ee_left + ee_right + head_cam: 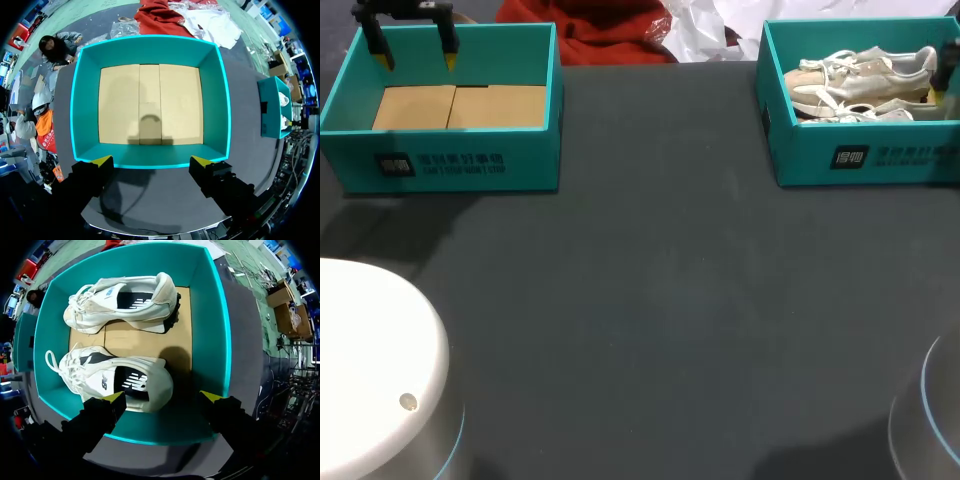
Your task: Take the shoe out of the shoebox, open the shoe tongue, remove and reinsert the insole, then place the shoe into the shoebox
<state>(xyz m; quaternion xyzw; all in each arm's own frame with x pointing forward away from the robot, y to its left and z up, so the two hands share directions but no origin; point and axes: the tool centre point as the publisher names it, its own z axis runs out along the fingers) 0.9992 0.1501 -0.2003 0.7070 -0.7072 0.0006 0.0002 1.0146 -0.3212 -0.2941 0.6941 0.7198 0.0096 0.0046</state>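
Right gripper hangs fingers apart over the right shoebox holding two shoes, left gripper likewise apart over the teal left box; a careless descent could snag laces or pinch both shoes.

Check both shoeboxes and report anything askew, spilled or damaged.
Nothing stands out. The two white lace-up sneakers sit upright inside the right teal cardboard shoebox. The left teal cardboard shoebox sits intact, showing only its tan floor.

Matt cardboard shoebox, smooth leather-like shoe
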